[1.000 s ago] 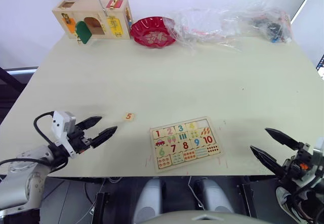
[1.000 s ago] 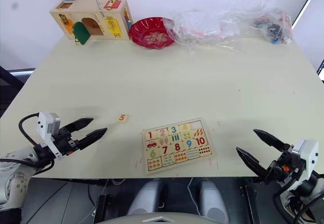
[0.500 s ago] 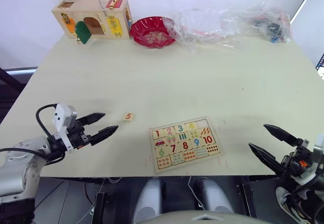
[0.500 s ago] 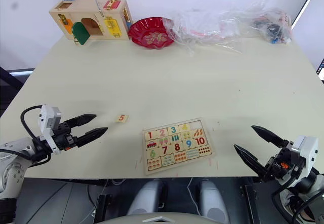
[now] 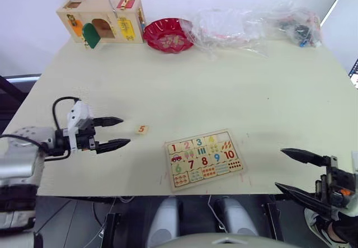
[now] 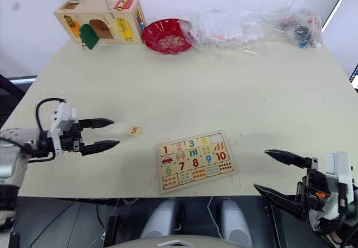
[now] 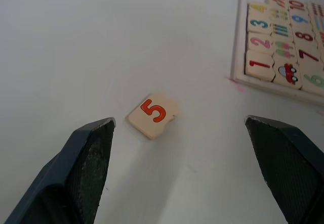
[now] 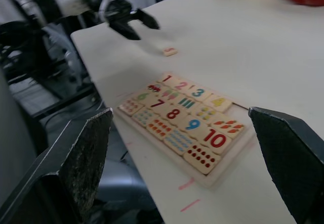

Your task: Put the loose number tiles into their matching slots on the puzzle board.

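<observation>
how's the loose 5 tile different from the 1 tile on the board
The 5 tile lies alone on the bare table, beside the puzzle board on its left; the 1 tile sits seated in the board's top row beside the 2. The 5 is orange-red, while the 1 is a deeper red. The 5 lies just ahead of the open fingers of the left gripper; the 1 lies farther from them. Both are small pale-wood squares, face up.

Grey arms, black-fingered hands [image 5: 114, 131]
</observation>
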Controlling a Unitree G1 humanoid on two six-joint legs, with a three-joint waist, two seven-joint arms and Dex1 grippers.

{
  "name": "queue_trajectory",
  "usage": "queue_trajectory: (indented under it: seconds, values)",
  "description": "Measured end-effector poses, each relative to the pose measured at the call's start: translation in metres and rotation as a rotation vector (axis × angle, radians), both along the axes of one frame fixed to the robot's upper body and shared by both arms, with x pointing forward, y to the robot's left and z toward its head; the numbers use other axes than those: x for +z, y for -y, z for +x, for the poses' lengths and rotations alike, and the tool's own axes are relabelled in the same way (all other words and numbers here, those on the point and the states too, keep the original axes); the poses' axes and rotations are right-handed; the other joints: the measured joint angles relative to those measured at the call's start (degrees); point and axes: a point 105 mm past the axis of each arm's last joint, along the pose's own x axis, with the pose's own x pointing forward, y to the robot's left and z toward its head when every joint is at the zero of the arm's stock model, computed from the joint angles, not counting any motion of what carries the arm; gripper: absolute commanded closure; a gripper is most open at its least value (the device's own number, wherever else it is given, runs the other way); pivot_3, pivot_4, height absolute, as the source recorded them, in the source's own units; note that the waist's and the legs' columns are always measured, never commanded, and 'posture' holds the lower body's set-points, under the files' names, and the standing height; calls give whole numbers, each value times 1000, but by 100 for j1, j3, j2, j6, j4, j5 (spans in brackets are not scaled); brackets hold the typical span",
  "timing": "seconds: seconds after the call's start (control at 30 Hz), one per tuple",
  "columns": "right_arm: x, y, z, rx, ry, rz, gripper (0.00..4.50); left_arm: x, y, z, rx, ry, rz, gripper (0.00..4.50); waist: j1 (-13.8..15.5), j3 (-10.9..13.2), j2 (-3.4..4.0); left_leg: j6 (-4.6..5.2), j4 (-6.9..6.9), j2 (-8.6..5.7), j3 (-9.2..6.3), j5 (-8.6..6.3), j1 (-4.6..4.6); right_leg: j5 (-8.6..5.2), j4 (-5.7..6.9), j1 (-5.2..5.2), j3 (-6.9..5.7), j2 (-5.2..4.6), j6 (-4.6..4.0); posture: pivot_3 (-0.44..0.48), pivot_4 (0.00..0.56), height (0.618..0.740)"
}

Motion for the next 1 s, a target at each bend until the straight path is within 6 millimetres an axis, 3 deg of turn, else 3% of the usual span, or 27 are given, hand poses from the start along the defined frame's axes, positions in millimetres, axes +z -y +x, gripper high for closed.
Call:
queue_trajectory:
  seconds: [0.53,0.67,1.0]
  values:
    - [7,-3,2,28,27,6,0,-18,12,51,-199,0,227,138,-20,3,-17,1,5,-3,-7,0,-8,1,4,-1,-4,1,2,0,150,740]
    - [7,-5,0,27,29,11,0,-18,11,54,-206,13,246,1317,-21,2,-18,0,5,-3,-7,0,-7,2,5,-1,-4,1,2,0,150,740]
    - [5,-6,-1,7,25,11,0,-19,11,55,-231,33,276,1317,-22,1,-18,0,5,-3,-9,0,-6,2,7,-1,-4,1,2,0,150,740]
